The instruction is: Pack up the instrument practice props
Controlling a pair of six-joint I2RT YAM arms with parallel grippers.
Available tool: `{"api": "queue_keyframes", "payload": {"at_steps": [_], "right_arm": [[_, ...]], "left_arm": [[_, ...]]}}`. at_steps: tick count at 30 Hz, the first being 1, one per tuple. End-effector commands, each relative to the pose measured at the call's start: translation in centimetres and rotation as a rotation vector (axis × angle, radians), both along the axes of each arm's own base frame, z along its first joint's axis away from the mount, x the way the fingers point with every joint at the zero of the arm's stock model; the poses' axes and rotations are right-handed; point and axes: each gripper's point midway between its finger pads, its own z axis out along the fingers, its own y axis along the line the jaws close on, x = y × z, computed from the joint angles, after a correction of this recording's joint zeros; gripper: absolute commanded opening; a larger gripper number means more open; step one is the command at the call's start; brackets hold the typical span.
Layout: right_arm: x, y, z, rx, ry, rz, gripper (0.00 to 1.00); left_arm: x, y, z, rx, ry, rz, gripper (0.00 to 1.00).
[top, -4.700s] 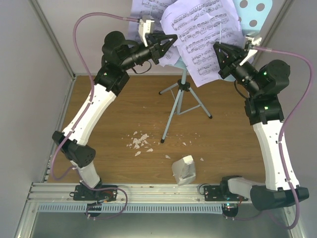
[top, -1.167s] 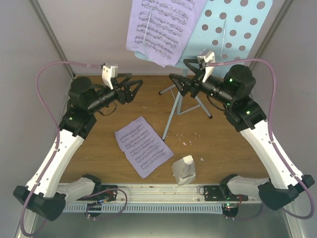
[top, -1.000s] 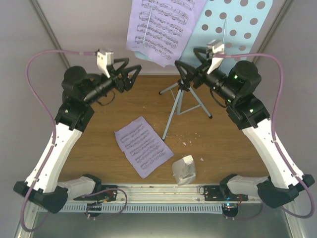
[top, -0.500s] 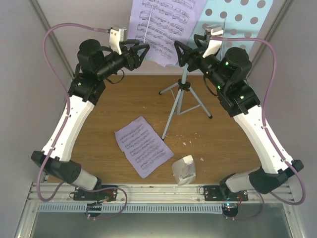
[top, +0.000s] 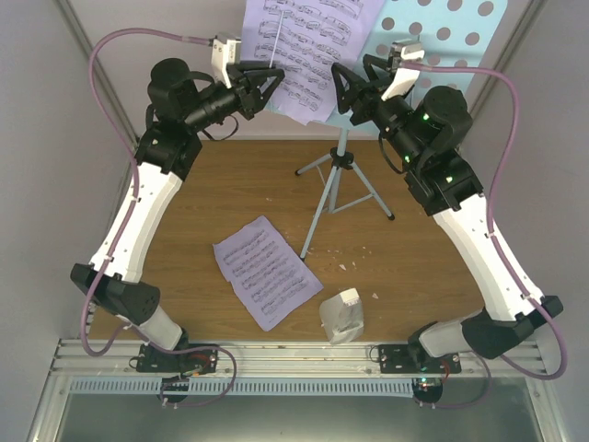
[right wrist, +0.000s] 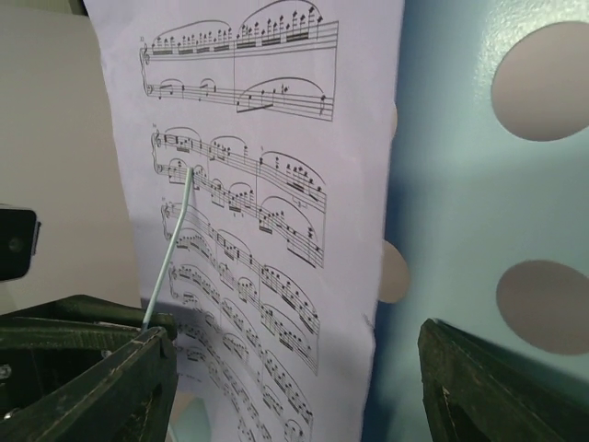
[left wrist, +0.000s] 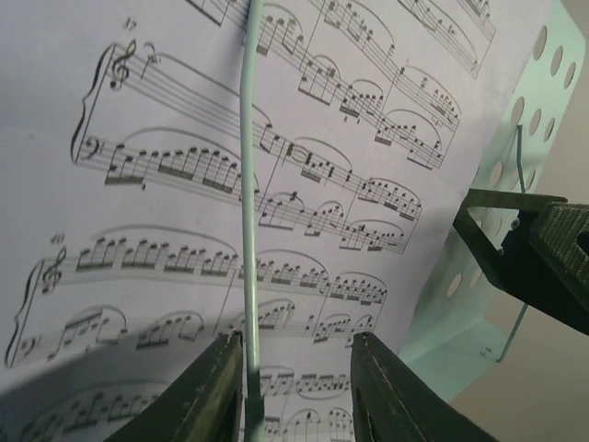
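Left pincer (left wrist: 294, 350), part-open and narrowing, straddles the wire page-holder (left wrist: 247, 184) and grips nothing. Right pincer (right wrist: 296, 331) gapes empty. Both just returned to the music stand (top: 433, 37), upper frame, so I judge the second page is next. Count: two pages, a stand page (top: 299, 41) and a fallen page (top: 265, 272) on the table (top: 184, 230); one stand; one crumpled white bag.

Music stand (top: 324, 210) stands at rear centre of the table (top: 442, 276), tray (right wrist: 460, 184) up top. One sheet music page (top: 304, 46) sits on the tray's left part, behind a wire retainer (left wrist: 247, 230). Left gripper (top: 270, 85) is at that page's left, right gripper (top: 350, 78) at its right. Second page (top: 265, 269) lies flat front-left of the stand's feet. Crumpled white bag is just right of it, near the front edge. Crumbs (top: 342, 267) lie behind the bag.
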Motion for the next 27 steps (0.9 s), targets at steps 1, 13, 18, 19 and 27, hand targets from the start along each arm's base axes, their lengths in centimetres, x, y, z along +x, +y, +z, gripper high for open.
{"api": "queue_keyframes", "payload": {"at_steps": [1, 13, 18, 19, 27], "right_arm": [[0.1, 0.1, 2.1, 0.059, -0.048, 0.011, 0.72], [0.2, 1.2, 3.4, 0.066, -0.099, 0.062, 0.36], [0.7, 0.7, 3.4, 0.067, -0.101, 0.017, 0.01], [0.8, 0.5, 3.4, 0.068, -0.101, 0.007, 0.0], [0.9, -0.8, 3.3, 0.093, -0.109, -0.061, 0.01]], "left_arm": [[-0.9, -0.6, 3.0, -0.029, -0.12, -0.064, 0.31], [-1.8, -0.9, 2.4, 0.005, -0.224, -0.1, 0.0], [-2.3, -0.8, 2.0, 0.001, -0.279, -0.097, 0.0], [-2.3, -0.8, 2.0, 0.0, -0.282, -0.095, 0.0], [-2.0, -0.3, 1.9, -0.011, -0.28, -0.062, 0.0]]}}
